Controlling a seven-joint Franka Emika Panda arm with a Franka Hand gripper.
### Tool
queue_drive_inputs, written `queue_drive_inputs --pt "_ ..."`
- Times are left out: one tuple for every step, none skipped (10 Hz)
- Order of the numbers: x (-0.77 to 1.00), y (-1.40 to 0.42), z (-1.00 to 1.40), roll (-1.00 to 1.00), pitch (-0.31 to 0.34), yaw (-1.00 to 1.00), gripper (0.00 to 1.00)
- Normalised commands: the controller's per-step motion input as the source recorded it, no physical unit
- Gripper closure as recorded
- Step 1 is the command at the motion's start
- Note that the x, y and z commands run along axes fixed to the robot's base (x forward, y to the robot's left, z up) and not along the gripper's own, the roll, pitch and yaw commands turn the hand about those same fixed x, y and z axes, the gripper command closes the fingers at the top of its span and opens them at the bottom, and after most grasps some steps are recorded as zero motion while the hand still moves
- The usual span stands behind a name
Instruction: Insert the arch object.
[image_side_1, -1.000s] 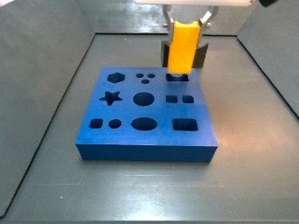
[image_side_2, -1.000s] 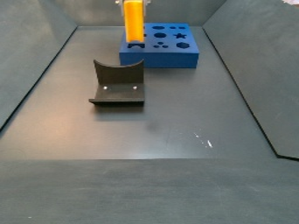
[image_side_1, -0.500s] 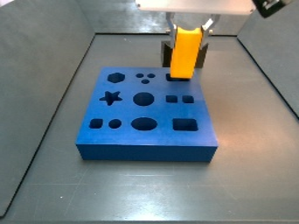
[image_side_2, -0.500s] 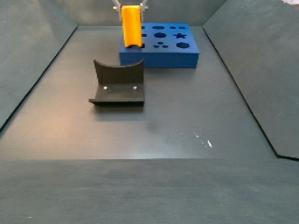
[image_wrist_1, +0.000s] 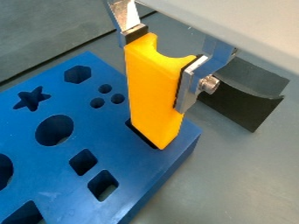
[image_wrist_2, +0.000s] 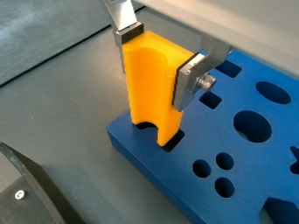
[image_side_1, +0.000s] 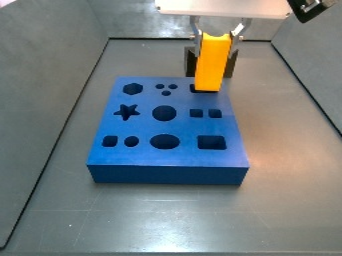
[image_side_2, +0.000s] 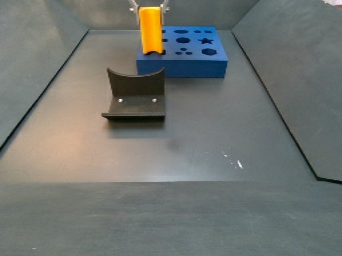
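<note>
Change: against half a second ago nothing visibly shifts in either side view; against a full second ago the arch object (image_side_1: 210, 61) sits a little lower in a side view — its lower end now hides more of the board's corner cut-out
Fixture: one dark L-shaped bracket (image_side_2: 134, 96) on its base plate, nearest the camera in a side view, on the grey floor (image_side_2: 201, 190), well apart from the board
Board: one blue holed board (image_side_1: 166, 131), lying flat; in a side view its top shows a star, a hexagon, square cut-outs, a large round hole and clusters of small round holes — the exact hole count cannot be told for sure
Arch object: one yellow-orange block, upright, taller than wide; in both wrist views its lower end meets a dark cut-out at the board's corner (image_wrist_1: 153, 140), (image_wrist_2: 158, 136); how deep it goes in cannot be told
Gripper: one, above the far corner of the board (image_wrist_1: 162, 54), clamped on the arch object's upper part; the silver fingers (image_wrist_2: 193, 77) press its two opposite faces, so the block hangs from them
Fingers: two flat plates, one each side of the block, both seen in both wrist views
Dark shape: the same fixture, seen (image_wrist_1: 247, 98) behind the board in a wrist view, just beyond the gripper; it stands well apart from the board
Walls: grey panels close the floor in at the far end and both sides (image_side_1: 147, 18)
</note>
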Motion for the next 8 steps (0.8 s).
queue_drive_inputs --pt "-0.21 0.0 -0.02 -0.04 -0.029 0.0 1.0" --pt "-0.16 0.0 -0.06 -0.05 -0.034 0.0 1.0" --pt "-0.05 0.0 -0.09 -0.05 -0.016 0.0 1.0" --pt "0.0 -0.06 -0.14 -0.09 -0.004 0.0 1.0" --pt "0.22 0.0 -0.33 -0.11 0.0 -0.09 1.0" --pt "0.14 0.0 -0.5 -0.11 0.0 -0.08 1.0" --pt "0.08 0.03 -0.61 -0.12 0.0 -0.03 1.0" --pt "0.02 0.02 -0.61 -0.12 0.0 0.0 1.0"
